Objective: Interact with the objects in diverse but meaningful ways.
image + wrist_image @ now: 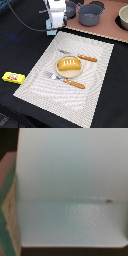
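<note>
One bread roll (69,64) fills the plate (59,73); grey pot (90,14) seemingly empty

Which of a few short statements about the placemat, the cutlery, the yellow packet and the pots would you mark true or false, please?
1. A bread roll sits on a plate in the middle of the placemat. True.
2. The yellow packet lies on the placemat. False: it lies off it, on the black surface at the exterior view's left.
3. The fork and knife lie on opposite sides of the plate. True.
4. The grey pot stands on the placemat. False: it stands beyond it.
</note>
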You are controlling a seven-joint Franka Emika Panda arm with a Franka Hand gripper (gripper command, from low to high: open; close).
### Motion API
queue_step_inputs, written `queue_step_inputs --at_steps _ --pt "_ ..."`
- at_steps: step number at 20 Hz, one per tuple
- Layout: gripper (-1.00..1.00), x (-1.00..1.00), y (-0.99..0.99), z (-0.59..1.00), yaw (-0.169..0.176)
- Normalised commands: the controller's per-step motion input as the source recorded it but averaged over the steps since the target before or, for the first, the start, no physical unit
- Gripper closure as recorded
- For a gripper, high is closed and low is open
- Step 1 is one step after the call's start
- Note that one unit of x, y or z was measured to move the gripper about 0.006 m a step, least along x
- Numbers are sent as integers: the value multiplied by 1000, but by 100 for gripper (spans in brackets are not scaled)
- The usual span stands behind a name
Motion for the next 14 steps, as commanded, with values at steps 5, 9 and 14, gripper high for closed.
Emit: queue_step_inputs --at_steps 5,9,14 --pt "100 -682 -402 -338 -1" --pt "100 -779 -124 -283 -6" --pt "-100 -498 0 -229 0"
